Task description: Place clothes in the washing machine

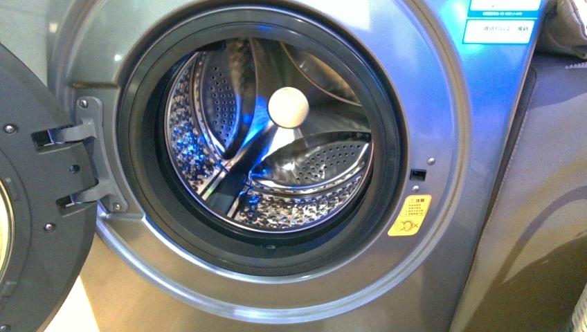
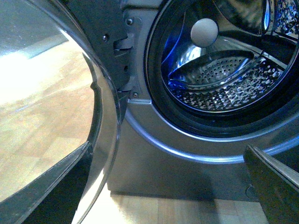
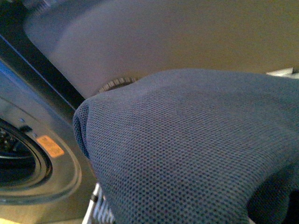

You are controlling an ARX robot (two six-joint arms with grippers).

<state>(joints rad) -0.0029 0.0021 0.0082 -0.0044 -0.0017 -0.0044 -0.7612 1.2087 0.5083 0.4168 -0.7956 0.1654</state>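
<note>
Shows, in the front view, the washer (image 1: pixel 443 228) close up, with its door (image 1: pixel 41 207) swung wide at the left. Looks straight through the dark gasket (image 1: pixel 138 173) into the perforated steel drum (image 1: pixel 208 104), lit blue in places. Finds a pale round knob (image 1: pixel 288 108) at the drum's back wall. Notes a yellow sticker (image 1: pixel 410 215) on the front panel just right of the gasket, and blue-white labels (image 1: pixel 497 31) near the top right. Puts a grey-brown cabinet (image 1: pixel 547 207) just beside the washer on the right, with a beige-grey lump (image 1: pixel 564 28) above it at the frame's top corner.

Catches, from the left wrist, the left claw (image 2: pixel 167 149) spread wide, with dark fingers (image 2: pixel 275 186) at either side of the frame and gripping nothing. Faces the lower curve of the gasket, close to the open door, above a pale wooden floor (image 2: pixel 42 121).

Fills most of the right wrist view with the clothes (image 3: pixel 196 149): navy mesh knit, bunched right up against the camera. Places them outside the drum, off the washer's right side, near the yellow sticker and in front of the cabinet. Hides the right claw entirely; cannot tell whether spread, pressed together or pinching the clothes.
</note>
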